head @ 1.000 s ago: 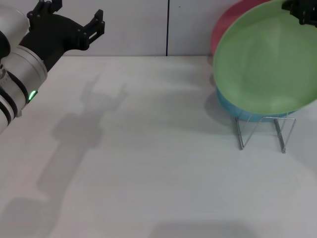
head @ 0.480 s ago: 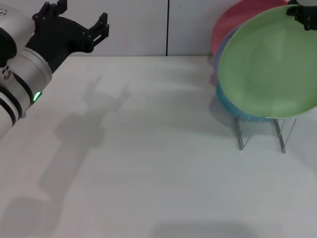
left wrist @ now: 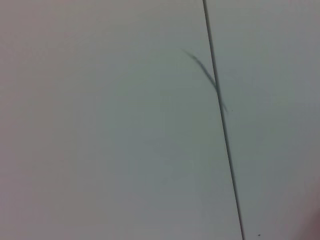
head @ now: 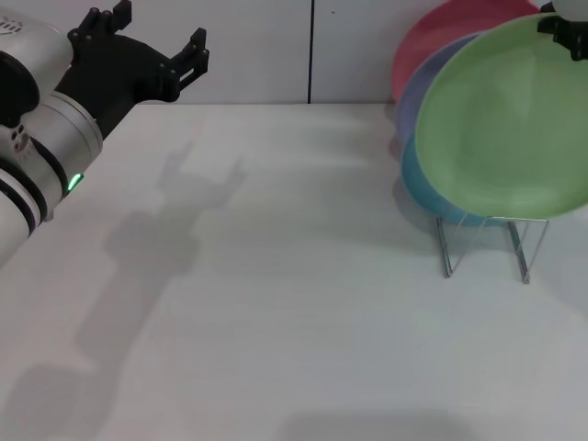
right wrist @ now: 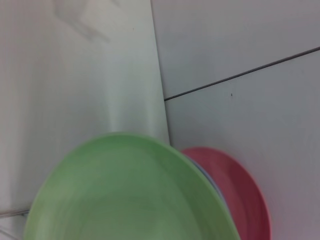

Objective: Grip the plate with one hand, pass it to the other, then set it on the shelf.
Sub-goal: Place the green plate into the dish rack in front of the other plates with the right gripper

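The light green plate point(head: 505, 119) stands tilted on edge in front of the other plates, over the silver wire shelf point(head: 487, 241) at the right. My right gripper point(head: 568, 29) is at the top right edge of the head view and shut on the plate's upper rim. The plate also fills the lower part of the right wrist view point(right wrist: 125, 195). My left gripper point(head: 158, 35) is open and empty, held high at the far left, well apart from the plate. The left wrist view shows only the wall.
A turquoise plate point(head: 421, 184), a lavender plate point(head: 411, 92) and a pink plate point(head: 436, 37) stand in the shelf behind the green one. The pink plate also shows in the right wrist view point(right wrist: 242, 195). The white table point(head: 276, 303) ends at the wall.
The green plate and my right gripper have shifted to the right, uncovering more of the lavender plate. My left gripper has moved slightly to the right.
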